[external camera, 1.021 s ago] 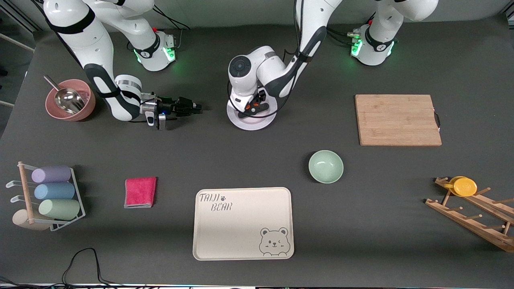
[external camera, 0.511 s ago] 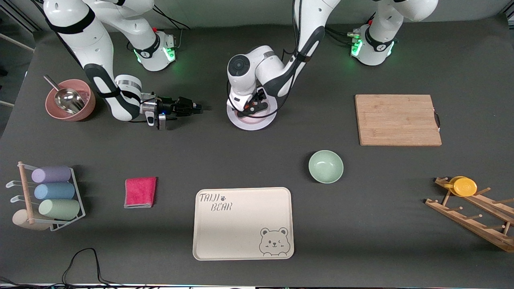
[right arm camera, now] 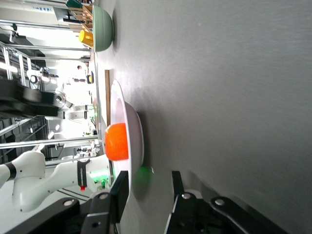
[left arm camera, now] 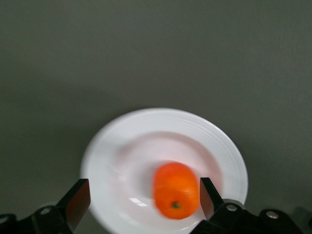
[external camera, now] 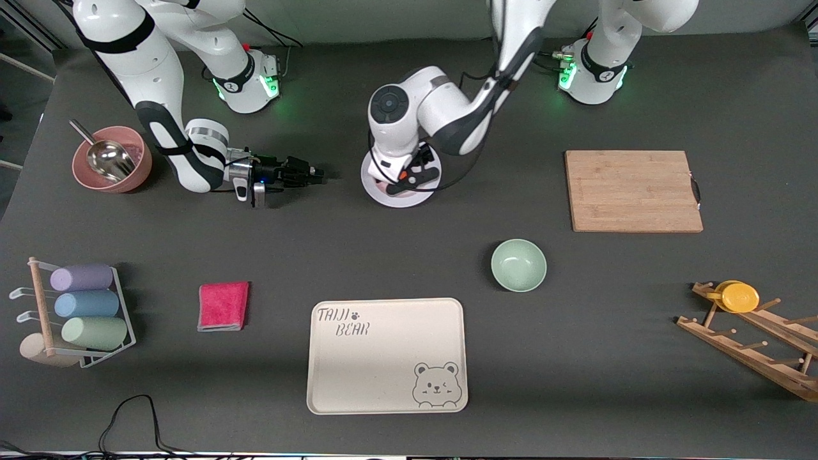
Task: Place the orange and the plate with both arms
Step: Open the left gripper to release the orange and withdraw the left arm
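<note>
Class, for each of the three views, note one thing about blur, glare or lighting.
Front view: sharp, green glow at the arm bases. Left wrist view: orange and plate edges smeared by motion blur. Right wrist view: room past the plate washed out by glare, orange soft-edged.

The cream tray (external camera: 387,356) reads "TAIJI BEAR", as far as legible.

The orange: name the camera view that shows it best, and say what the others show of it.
The left wrist view: the orange lies whole and unobstructed on the plate, seen from above. The right wrist view shows it side-on, partly hidden by the plate's rim. In the front view the left arm covers nearly all of it.
</note>
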Controlling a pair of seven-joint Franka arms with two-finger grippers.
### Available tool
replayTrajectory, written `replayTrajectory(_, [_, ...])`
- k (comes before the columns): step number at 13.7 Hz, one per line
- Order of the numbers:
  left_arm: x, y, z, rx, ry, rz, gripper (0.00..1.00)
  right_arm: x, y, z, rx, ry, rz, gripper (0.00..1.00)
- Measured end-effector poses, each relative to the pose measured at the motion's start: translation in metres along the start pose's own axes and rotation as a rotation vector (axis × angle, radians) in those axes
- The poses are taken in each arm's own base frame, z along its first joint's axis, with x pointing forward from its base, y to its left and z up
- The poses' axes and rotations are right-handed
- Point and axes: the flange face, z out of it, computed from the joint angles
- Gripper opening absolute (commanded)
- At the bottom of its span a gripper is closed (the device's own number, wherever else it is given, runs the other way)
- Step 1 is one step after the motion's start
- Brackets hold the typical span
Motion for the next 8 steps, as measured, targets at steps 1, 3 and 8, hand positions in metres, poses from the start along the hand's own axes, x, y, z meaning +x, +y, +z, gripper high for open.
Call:
replayTrajectory(1, [0.025, -0.023, -0.034, 0.009, -0.011, 0.023, 1.0, 0.0, -0.005, 0.01, 0.007, 0.009, 0.001, 0.42])
replayTrajectory(3, [0.08, -0.083, -0.105, -0.009, -0.019, 0.042, 1.0, 0.0, -0.016, 0.034, 0.025, 0.026, -0.001, 0.42])
replayTrajectory(8, [0.201, -0.257, -0.195, -0.032, -0.039, 0.133, 1.0, -0.002, -0.039, 0.09, 0.068, 0.066, 0.002, 0.42])
